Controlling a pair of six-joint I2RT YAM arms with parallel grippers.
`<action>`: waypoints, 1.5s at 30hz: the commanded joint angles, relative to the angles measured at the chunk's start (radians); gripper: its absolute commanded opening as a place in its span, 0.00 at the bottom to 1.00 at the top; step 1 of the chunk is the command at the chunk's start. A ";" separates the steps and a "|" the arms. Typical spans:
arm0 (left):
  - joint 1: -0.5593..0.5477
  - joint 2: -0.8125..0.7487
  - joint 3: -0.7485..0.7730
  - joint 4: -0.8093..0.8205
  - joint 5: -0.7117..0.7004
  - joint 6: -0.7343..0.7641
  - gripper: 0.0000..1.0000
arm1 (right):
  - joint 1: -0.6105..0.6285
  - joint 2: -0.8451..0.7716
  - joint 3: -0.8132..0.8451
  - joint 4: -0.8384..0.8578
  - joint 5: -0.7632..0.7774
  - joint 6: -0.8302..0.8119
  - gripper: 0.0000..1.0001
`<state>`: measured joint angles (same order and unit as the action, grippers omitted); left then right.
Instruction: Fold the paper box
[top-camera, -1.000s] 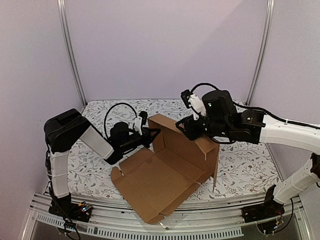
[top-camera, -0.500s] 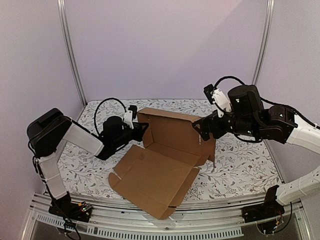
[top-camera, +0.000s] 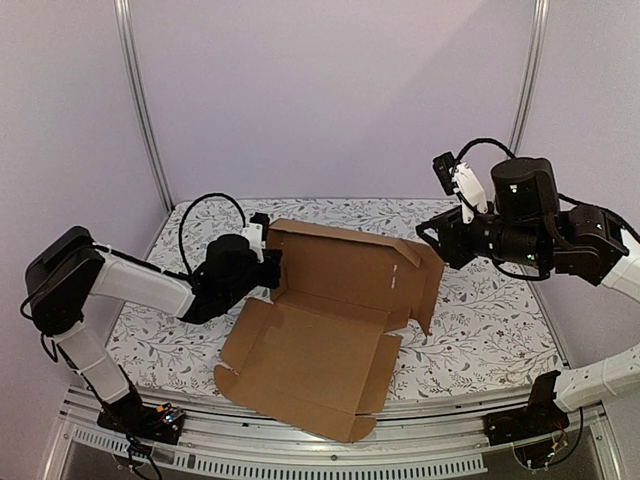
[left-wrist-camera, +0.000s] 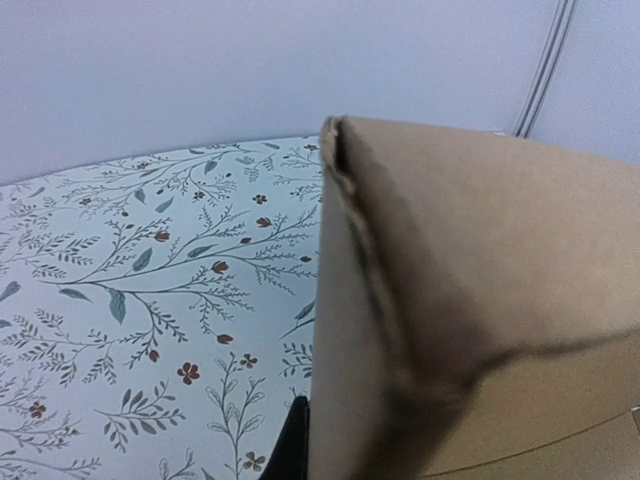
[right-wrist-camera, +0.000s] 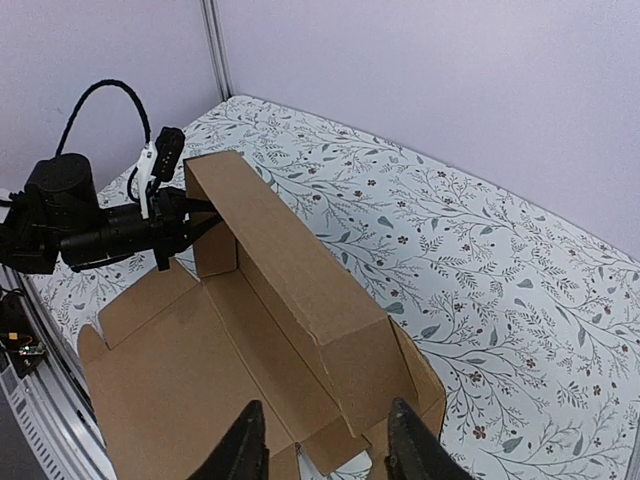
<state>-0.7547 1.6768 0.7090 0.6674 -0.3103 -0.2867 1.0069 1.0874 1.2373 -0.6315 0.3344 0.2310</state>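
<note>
At its left corner — left gripper (top-camera: 271, 263) pinches paper box (top-camera: 310, 350); right gripper (right-wrist-camera: 325, 408) spread.

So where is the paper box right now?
Top view: the paper box lies open at the table centre, the left gripper clamping its back-left corner, the right gripper open just off its right end.

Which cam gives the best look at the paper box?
Top external: the whole paper box shows, rear wall raised. Right wrist crops its near edge; left wrist sees only one cardboard corner up close.

Brown paper box (top-camera: 310, 350), base flat, rear panel seemingly upright.
</note>
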 joint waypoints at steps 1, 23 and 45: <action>-0.022 -0.056 0.021 -0.137 -0.098 -0.035 0.00 | -0.009 0.005 0.013 0.006 0.011 0.019 0.12; -0.077 -0.202 0.015 -0.362 -0.222 -0.152 0.00 | -0.143 0.216 -0.090 0.187 -0.012 0.014 0.00; -0.124 -0.213 0.026 -0.394 -0.191 -0.224 0.00 | -0.161 0.367 -0.115 0.510 -0.206 0.176 0.00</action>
<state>-0.8536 1.4715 0.7208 0.2638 -0.5182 -0.4892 0.8505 1.4261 1.1244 -0.2226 0.1654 0.3534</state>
